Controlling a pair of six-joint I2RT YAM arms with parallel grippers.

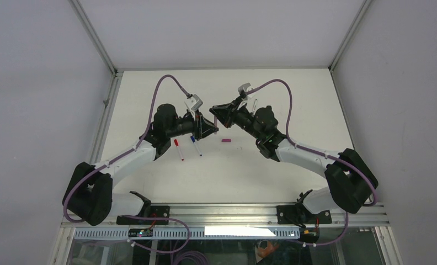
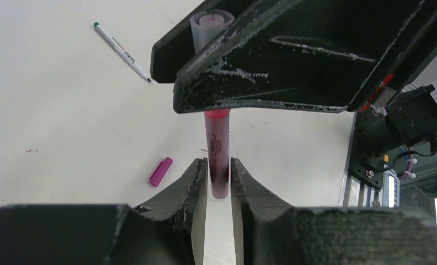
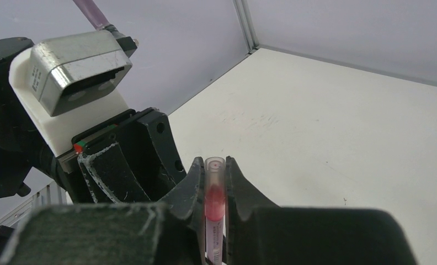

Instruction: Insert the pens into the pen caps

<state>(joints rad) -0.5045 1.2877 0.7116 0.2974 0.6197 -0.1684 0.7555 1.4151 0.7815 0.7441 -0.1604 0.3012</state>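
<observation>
Left gripper [image 2: 219, 167] sits nearest in the left wrist view, fingers slightly open around the dark lower end of the pink pen [image 2: 218, 146]. Right gripper [image 3: 214, 167] is clamped on the same pink pen further up the barrel; the clear end [image 2: 211, 25] pokes out past its fingers. The right one holds the piece mid-air above the table [image 1: 293, 165], grippers almost nose to nose, far centre in the top view.

Step looks like a regrip – one side holding the pen, the other slightly open around it.

Out from there: magenta cap [image 2: 161, 171] lies loose on the table just near of the grippers. Green-tipped pen [image 2: 122, 51] lies farther off. Red-ended pen [image 1: 178, 149] and blue-ended pen [image 1: 196, 146] lie side by side near-left of the grippers, close but apart.

Next move likely calls for the left gripper to close on the pen and the right one to let go. After that the pen gets set down
</observation>
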